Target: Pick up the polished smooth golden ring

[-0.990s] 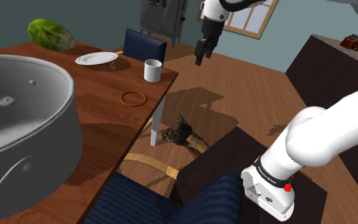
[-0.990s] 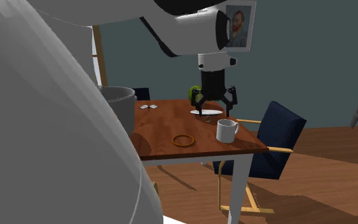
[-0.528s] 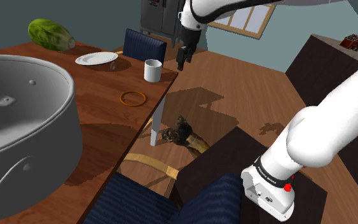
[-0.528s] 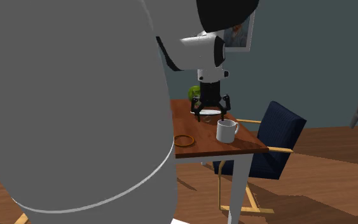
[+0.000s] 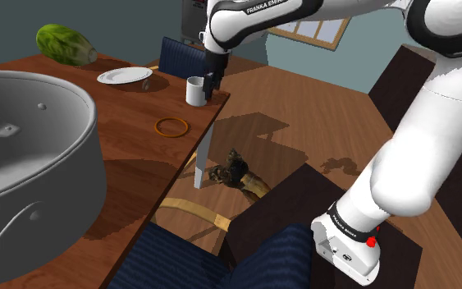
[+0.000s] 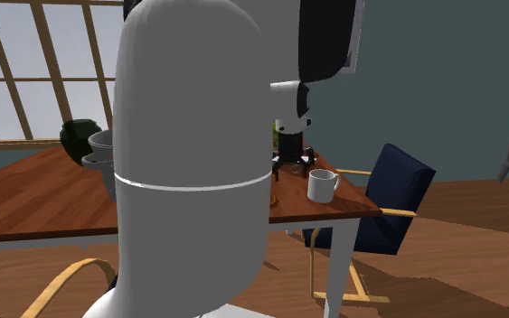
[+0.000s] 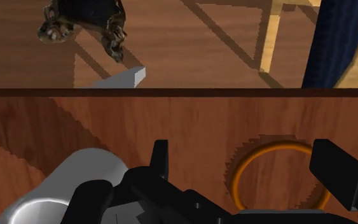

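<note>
Gripper (image 7: 247, 164), jaws apart, above brown wooden table (image 5: 130, 152) with golden ring (image 7: 278, 147); wood floor (image 5: 303, 107) beyond

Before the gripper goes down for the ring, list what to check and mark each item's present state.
1. Gripper open: ok, its fingers stand apart.
2. Ring lying flat and free on the table: ok.
3. Ring centred between the fingers: not ok. In the wrist view it sits nearer the finger away from the mug.
4. Clearance from the mug: cannot tell. The mug is close beside the gripper in the shoulder view.
5. Ring grasped: not ok. The fingers hold nothing, and the ring lies apart from them on the table.
</note>
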